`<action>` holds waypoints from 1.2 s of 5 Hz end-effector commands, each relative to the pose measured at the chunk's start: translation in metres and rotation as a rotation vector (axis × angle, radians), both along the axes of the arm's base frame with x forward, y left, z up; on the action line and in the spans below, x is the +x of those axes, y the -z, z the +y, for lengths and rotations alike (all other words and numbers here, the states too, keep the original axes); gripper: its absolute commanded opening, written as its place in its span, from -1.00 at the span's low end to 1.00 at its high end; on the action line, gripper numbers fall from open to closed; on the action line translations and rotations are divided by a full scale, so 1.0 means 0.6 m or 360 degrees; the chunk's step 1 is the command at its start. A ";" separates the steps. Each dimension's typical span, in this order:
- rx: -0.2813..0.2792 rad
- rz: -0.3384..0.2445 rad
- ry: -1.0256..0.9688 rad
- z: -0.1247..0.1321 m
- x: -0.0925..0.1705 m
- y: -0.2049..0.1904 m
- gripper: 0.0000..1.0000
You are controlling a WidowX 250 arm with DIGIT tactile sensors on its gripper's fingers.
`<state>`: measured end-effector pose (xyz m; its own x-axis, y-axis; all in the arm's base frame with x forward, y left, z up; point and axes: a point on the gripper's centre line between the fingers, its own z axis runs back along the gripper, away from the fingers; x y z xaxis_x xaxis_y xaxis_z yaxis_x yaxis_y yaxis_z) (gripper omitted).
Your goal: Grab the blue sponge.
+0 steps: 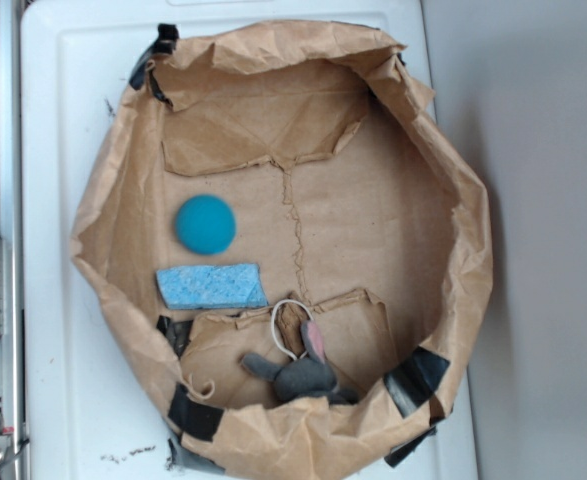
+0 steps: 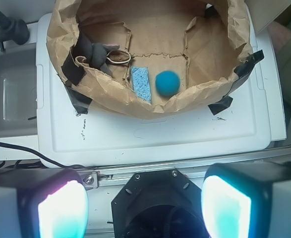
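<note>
So everything sits inside a crumpled brown paper bag nest [image 1: 443, 180], which rests on a white lid-like surface [image 1: 63, 200]. Going left to right in the exterior view, with the blue sponge [image 1: 212, 286] as my anchor: it lies flat on the paper floor toward the nest's left wall. Just above it, close but not touching, is a teal round ball [image 1: 206, 223]. Down and to the right of the sponge is a grey plush bunny [image 1: 300, 373] with a pink ear, and a thin white ring [image 1: 290, 325] lies between bunny and sponge.

In the wrist view the gripper [image 2: 144, 207] hangs outside the nest, well apart from the sponge [image 2: 142, 84], which shows up far ahead, just past the near paper wall. The two fingers [image 2: 61, 210] are spread wide, glowing teal, with nothing between them.
</note>
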<state>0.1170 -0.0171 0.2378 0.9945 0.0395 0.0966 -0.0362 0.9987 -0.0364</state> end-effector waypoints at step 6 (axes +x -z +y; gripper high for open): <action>-0.0041 -0.0032 0.0023 0.020 0.167 0.013 1.00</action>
<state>0.2145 -0.0085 0.2173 0.9977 -0.0023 0.0679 0.0064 0.9982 -0.0592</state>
